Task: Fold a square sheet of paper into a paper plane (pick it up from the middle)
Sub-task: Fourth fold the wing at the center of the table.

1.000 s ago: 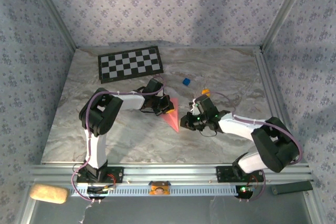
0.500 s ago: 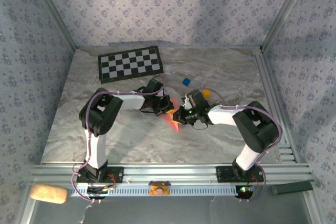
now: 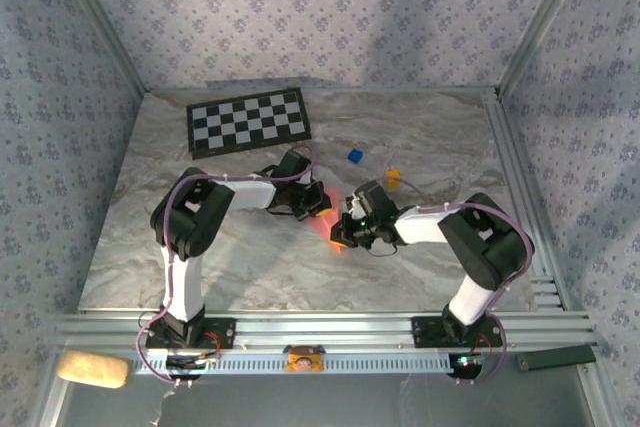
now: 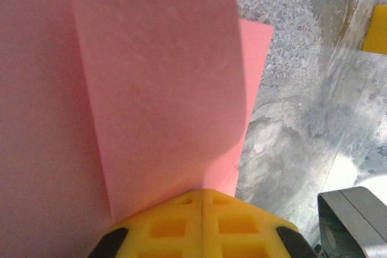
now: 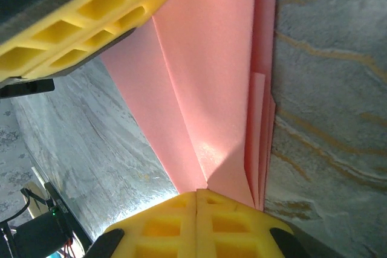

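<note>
Two grips on one pink plane

Pinching the paper plane (image 3: 324,219) at both ends, mid-counter, between the two arms. Pressing the left fingers (image 4: 202,225) together on the far, wider end, with pink paper fanning away from the pads. Clamping the right fingers (image 5: 196,225) on the near, narrower end, beside stacked folded layers along one edge in the right wrist view. Lying slantwise, long axis running from far-left to near-right, straight out ahead of each pair of fingers and toward the other pair. Sitting about equally close to both arms.

Judging the coming move as a press or pull along the centre crease, so depending on both grips lining up with that axis. Risking a skewed fold or a tear with any twist at either wrist.

Working over a smooth, marbled grey counter (image 3: 250,267). Leaving the checkerboard mat (image 3: 248,120) well apart at the far left. Passing near a small blue block (image 3: 354,155) and an orange block (image 3: 392,177) beyond the right wrist. Sitting boxed in by patterned wallpaper on three sides, with a metal rail along the near edge.
</note>
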